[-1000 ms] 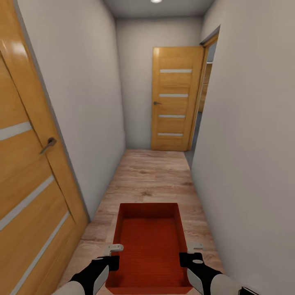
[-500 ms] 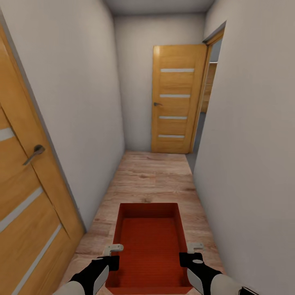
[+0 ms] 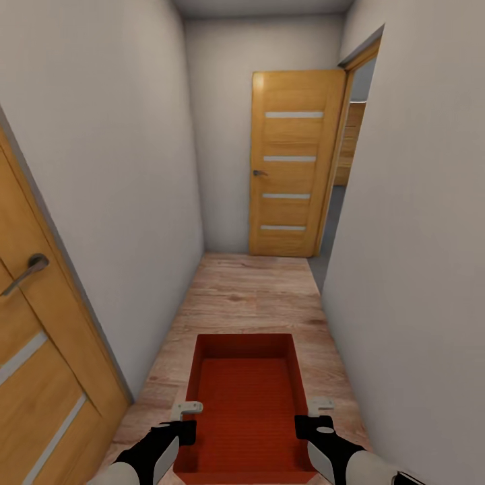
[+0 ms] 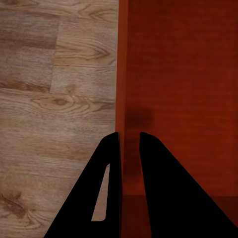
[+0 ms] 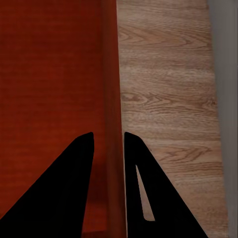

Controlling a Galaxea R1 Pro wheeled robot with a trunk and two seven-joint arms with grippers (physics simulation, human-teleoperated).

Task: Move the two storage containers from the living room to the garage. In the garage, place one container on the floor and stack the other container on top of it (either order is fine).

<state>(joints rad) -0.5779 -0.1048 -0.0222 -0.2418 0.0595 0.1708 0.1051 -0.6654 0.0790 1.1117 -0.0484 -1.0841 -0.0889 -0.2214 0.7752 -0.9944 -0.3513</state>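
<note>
Narrow hallway w/ grey-white walls and wood-plank floor is stretching ahead; orange striped door is standing at far end. Red-orange container is sitting near, centre, betw. both arms. Left gripper is pinching its left wall, right gripper its right wall, jaws nearly closed.

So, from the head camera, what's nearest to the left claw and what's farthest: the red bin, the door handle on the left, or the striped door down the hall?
1. Red bin: the left claw grips its left wall.
2. Door handle: on the near door, left.
3. Striped door: hallway's far end, right.
</note>
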